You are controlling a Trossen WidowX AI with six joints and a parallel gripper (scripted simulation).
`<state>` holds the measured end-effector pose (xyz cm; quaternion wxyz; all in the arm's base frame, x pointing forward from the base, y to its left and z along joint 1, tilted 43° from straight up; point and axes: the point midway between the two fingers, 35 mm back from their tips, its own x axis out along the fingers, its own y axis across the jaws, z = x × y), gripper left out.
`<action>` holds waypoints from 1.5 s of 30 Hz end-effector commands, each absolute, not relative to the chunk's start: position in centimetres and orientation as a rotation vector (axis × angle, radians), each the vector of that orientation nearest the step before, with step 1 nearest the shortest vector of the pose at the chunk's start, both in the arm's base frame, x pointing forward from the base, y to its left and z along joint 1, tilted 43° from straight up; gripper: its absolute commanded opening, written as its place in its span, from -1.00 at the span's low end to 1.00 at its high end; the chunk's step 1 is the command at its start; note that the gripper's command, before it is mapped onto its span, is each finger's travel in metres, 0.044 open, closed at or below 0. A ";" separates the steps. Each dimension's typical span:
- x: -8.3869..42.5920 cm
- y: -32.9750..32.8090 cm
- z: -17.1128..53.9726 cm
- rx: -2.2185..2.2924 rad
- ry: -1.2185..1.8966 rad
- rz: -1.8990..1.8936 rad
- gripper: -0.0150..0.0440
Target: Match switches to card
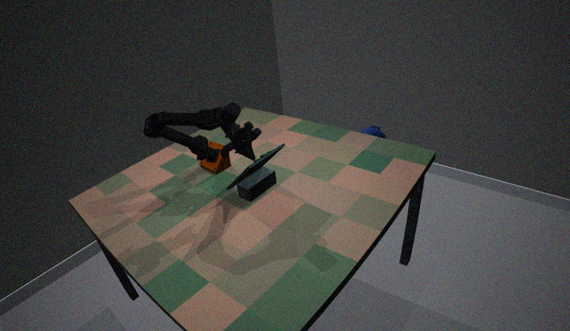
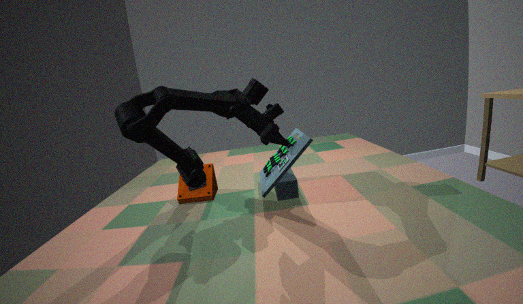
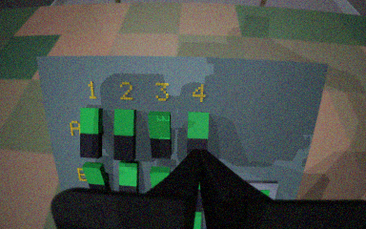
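From the orange base [image 2: 196, 188] at nine o'clock, my arm [image 2: 184, 101] arches up and reaches down toward three, the gripper [image 2: 286, 142] pinched fully together with nothing between its fingers, its tip at the tilted switch panel [image 2: 287, 158]. Through the wrist camera, the joined fingers cover the panel's six o'clock area below switch A4 [image 3: 197, 130]. The card [image 3: 263, 189] peeks out just beside them, mostly hidden. A grey block [image 1: 257, 183] props the panel on the checkered table [image 1: 357, 222].

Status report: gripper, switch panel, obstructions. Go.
Gripper shut, empty, tip at column 4 near switch A4. Switch panel tilted on its block. Card mostly hidden behind fingers. No obstruction seen.
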<state>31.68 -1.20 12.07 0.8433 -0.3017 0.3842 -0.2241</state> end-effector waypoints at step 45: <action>32.0 -1.4 11.7 -0.639 0.812 -0.466 -0.49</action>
